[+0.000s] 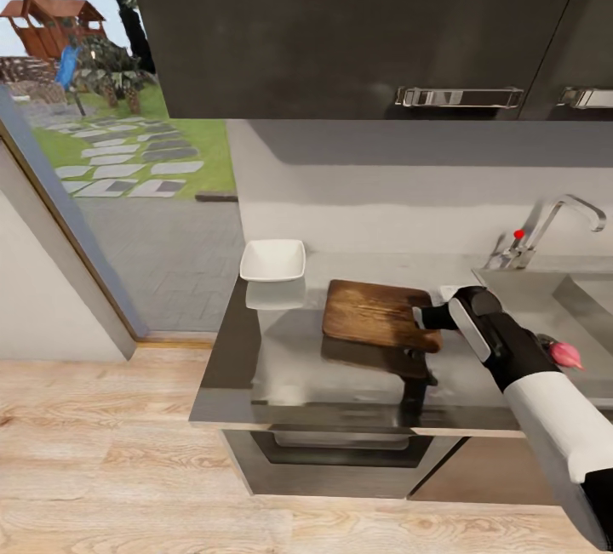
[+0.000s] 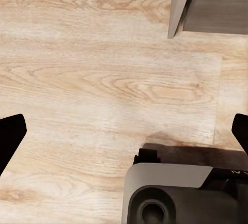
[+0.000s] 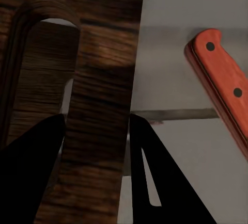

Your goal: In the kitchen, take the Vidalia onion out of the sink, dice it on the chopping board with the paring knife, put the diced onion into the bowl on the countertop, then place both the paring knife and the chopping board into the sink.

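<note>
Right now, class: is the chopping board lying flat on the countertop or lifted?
Lifted: the right claw grips the chopping board at its handle slot, and its shadow lies apart below on the countertop.

The grey glossy surface (image 1: 281, 367) carries a white bowl (image 1: 272, 260) at its back left corner. The dark-brown chopping board (image 1: 375, 311) hangs above its middle, casting a shadow. A red-handled paring knife (image 3: 222, 87) lies on it beside the board.

R arm (image 1: 545, 384): white forearm, black wrist, black end effector (image 3: 95, 146)
</note>
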Available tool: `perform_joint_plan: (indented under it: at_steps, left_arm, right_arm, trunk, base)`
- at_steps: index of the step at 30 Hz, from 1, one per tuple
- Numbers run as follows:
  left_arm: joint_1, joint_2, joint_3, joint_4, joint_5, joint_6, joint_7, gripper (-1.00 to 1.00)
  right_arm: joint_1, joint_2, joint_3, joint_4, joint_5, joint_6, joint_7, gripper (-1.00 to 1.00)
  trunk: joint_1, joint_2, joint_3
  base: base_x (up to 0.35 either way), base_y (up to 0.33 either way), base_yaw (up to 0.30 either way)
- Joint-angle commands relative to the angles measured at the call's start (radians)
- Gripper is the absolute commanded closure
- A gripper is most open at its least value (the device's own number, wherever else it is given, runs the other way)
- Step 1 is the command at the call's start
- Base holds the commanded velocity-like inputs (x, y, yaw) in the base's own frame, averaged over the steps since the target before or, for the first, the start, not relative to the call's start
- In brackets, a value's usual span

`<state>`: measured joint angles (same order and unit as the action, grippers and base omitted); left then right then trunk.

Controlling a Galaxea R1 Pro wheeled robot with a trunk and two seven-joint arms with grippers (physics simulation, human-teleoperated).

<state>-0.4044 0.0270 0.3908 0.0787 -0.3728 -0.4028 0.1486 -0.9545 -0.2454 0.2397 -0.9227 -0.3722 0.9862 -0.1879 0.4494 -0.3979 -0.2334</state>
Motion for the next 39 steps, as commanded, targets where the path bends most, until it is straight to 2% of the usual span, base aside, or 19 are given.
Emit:
perform_joint_plan:
  at_steps: [1, 5, 8, 10, 14, 22, 33, 39]
  left_arm:
    - [-0.002, 0.001, 0.005, 0.005, -0.011, -0.007, 0.008, -1.0]
    - [-0.002, 0.001, 0.005, 0.005, -0.011, -0.007, 0.008, -1.0]
    - [-0.002, 0.001, 0.005, 0.005, -0.011, -0.007, 0.008, -1.0]
    - [-0.002, 0.001, 0.004, 0.005, -0.011, -0.007, 0.008, -1.0]
    - [-0.002, 0.001, 0.005, 0.005, -0.011, -0.007, 0.008, -1.0]
    - [-0.002, 0.001, 0.004, 0.005, -0.011, -0.007, 0.008, -1.0]
    - [-0.002, 0.001, 0.004, 0.005, -0.011, -0.007, 0.008, -1.0]
    - [-0.002, 0.001, 0.005, 0.005, -0.011, -0.007, 0.008, -1.0]
  right_arm:
    - [-0.001, -0.004, 0.005, -0.001, -0.011, 0.003, 0.0, 1.0]
    - [-0.001, -0.015, 0.012, -0.001, -0.008, 0.004, 0.038, 1.0]
    - [-0.001, -0.017, 0.054, -0.001, -0.007, 0.004, 0.045, 1.0]
    - [-0.001, -0.019, 0.096, -0.002, -0.007, 0.005, 0.047, 1.0]
    - [-0.001, -0.02, 0.126, -0.002, -0.007, 0.005, 0.048, 1.0]
    - [-0.001, -0.022, 0.135, -0.002, -0.005, 0.006, 0.048, 1.0]
    - [-0.001, -0.064, 0.136, -0.002, -0.005, 0.005, 0.048, 1.0]
    - [-0.001, -0.074, 0.137, -0.002, -0.006, 0.004, 0.049, 1.0]
  trunk:
    - [0.001, -0.002, -0.002]
    - [0.001, -0.002, -0.002]
    - [0.001, -0.002, -0.002]
    - [0.001, -0.002, -0.002]
    - [0.001, -0.002, -0.002]
    - [0.001, -0.002, -0.002]
    - [0.001, -0.002, -0.002]
    - [0.001, -0.002, -0.002]
  base:
    - [0.0, 0.0, 0.0]
    - [0.0, 0.0, 0.0]
    - [0.0, 0.0, 0.0]
    - [0.0, 0.0, 0.0]
    - [0.0, 0.0, 0.0]
    - [0.0, 0.0, 0.0]
    - [0.0, 0.0, 0.0]
    - [0.0, -0.093, 0.0]
